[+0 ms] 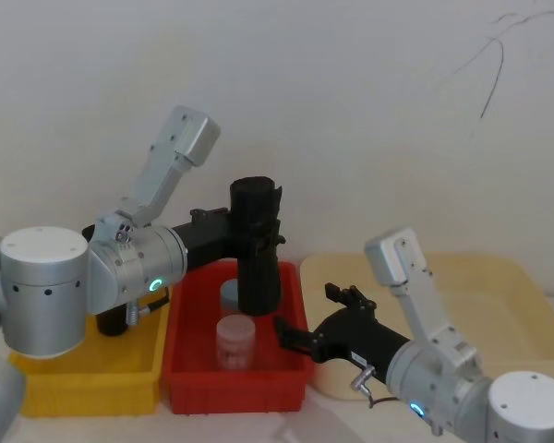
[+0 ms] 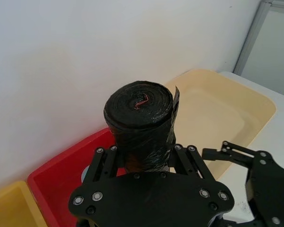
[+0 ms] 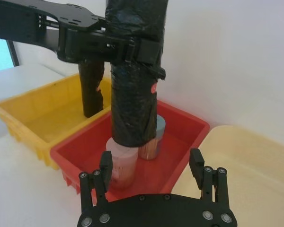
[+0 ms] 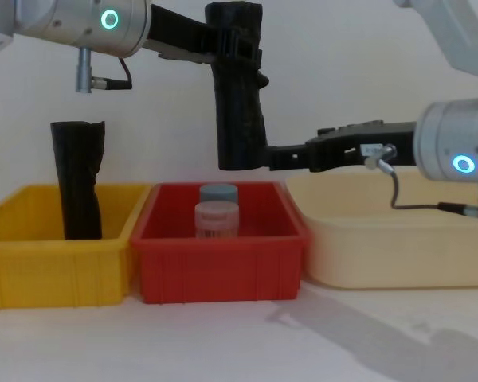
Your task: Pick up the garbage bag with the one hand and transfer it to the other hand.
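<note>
The thick black cylindrical garbage bag roll (image 3: 132, 94) was crinkled plastic film with a faint gloss. The red bin (image 4: 223, 270), yellow bin (image 4: 56, 263) and cream tub (image 4: 382, 255) were smooth moulded plastic, while the left gripper (image 2: 144, 150) and right gripper (image 3: 151, 158) were matt black with shiny metal screws.

The garbage bag (image 2: 141, 118) upright in the left gripper (image 2: 144, 151) (seemingly pinched tight), red bin (image 2: 54, 182) below.

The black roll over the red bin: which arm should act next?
Right, probably. The left gripper clamps the garbage bag near its top; the right gripper is open at its free lower end.
</note>
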